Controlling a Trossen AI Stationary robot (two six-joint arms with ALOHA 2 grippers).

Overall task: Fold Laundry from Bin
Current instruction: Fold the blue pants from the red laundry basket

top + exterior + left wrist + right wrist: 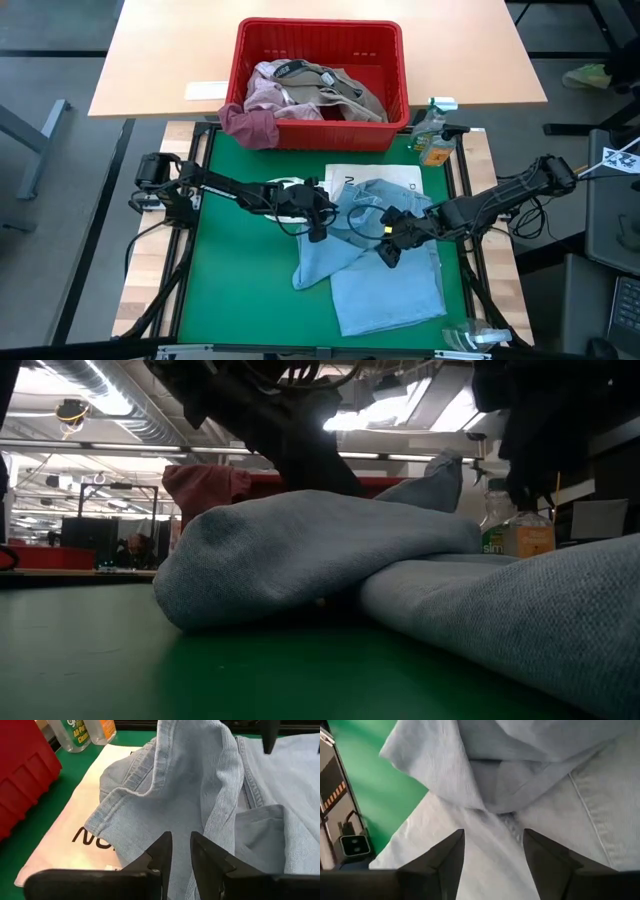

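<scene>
- Left gripper (181,851) fingers narrowly apart, a raised fold of the light blue garment (375,265) right ahead of the tips; nothing pinched.
- Right gripper (494,851) fingers spread wide, cloth directly beneath and between them.
- Low view: arms mostly cut off.
- Nearby: white tote bag (75,827) under garment, red bin (320,80) with more laundry (310,92), bottles (432,135).

Soft, finely woven matt light-blue cloth garment (370,262) with stitched hems. Red slotted plastic bin (318,40), slightly glossy. Matt green mat (240,270). Pale smooth wood bench (150,60). Matt black plastic pincer fingers (156,857).
</scene>
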